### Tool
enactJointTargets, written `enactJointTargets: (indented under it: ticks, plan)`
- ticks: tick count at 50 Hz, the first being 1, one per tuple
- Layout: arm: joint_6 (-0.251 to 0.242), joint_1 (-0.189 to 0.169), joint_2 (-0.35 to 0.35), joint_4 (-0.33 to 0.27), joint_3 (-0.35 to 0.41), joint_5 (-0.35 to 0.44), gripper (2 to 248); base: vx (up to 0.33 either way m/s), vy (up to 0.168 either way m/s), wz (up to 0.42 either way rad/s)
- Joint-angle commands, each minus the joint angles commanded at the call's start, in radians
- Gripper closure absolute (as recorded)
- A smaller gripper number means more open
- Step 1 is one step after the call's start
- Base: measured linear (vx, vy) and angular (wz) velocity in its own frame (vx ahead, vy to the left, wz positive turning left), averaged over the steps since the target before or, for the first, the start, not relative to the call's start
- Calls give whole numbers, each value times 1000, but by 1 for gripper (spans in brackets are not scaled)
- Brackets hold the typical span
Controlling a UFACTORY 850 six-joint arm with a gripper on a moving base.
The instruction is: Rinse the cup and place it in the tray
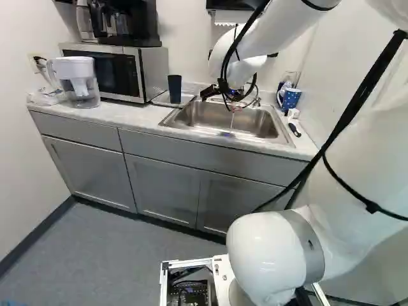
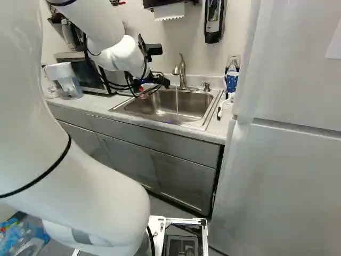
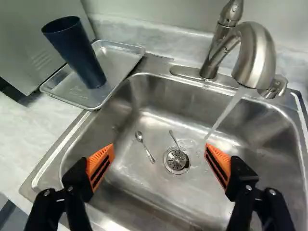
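From where I stand, the arm (image 2: 64,154) blocks plenty: in the right base view I can't make out the cup (image 3: 77,55) or the tray (image 3: 120,72), and in the left one it covers much of the tap (image 3: 255,53). The cup's inside is too dark to read, and the cup itself hides part of the tray behind it. One small spoon (image 3: 146,147) lies plainly in the sink (image 3: 130,187); a second utensil (image 3: 174,138) reaches over the drain (image 3: 176,163), its lower end hard to pick out.

The end effector (image 1: 224,94) is wide open over the sink, orange pads (image 3: 100,166) well apart, with nothing gripped or touched between them. Water (image 3: 224,115) streams down ahead of it. The dark blue cup stands upright in the tray, on the worktop (image 1: 127,115) between the sink and the microwave (image 1: 153,70).
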State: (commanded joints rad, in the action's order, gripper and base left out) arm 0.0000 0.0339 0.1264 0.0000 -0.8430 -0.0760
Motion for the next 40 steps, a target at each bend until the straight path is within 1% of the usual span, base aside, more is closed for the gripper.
enactJointTargets:
  ticks: [16,40]
  plan:
    - [0,53,-24,0,-23,0,3,0,0,0]
    - [0,121,-92,0,-112,0,3,0,0,0]
